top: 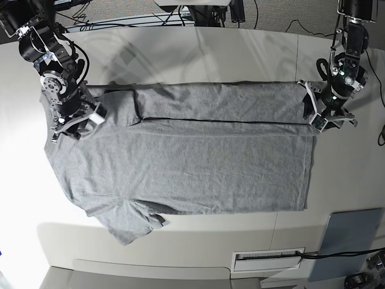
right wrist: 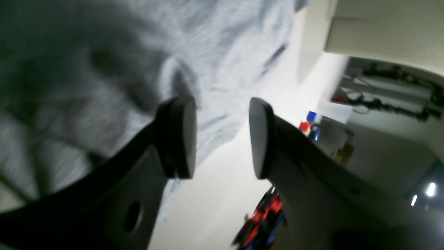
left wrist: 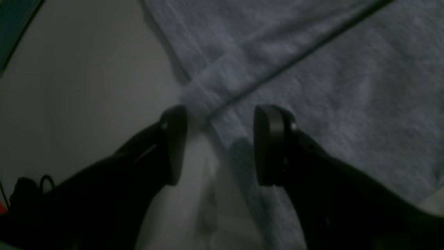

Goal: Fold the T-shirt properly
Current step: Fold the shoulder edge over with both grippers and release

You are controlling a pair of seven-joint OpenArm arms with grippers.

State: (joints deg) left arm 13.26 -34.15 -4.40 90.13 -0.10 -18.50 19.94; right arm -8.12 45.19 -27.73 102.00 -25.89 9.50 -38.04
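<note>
The shirt [top: 192, 162] lies flat mid-bench [top: 198, 51], its far strip folded over. Both tools, left [left wrist: 220, 146] and right [right wrist: 222, 139], are spread, empty, at the fold's ends.

Left gripper [left wrist: 220, 146] low at the base view's right side, jaws apart, nothing between the pads [left wrist: 269, 146]. Right gripper [right wrist: 222, 139] low at the base view's left, jaws likewise apart and empty. Both arms reach in from the far corners, wrists angled down.
</note>
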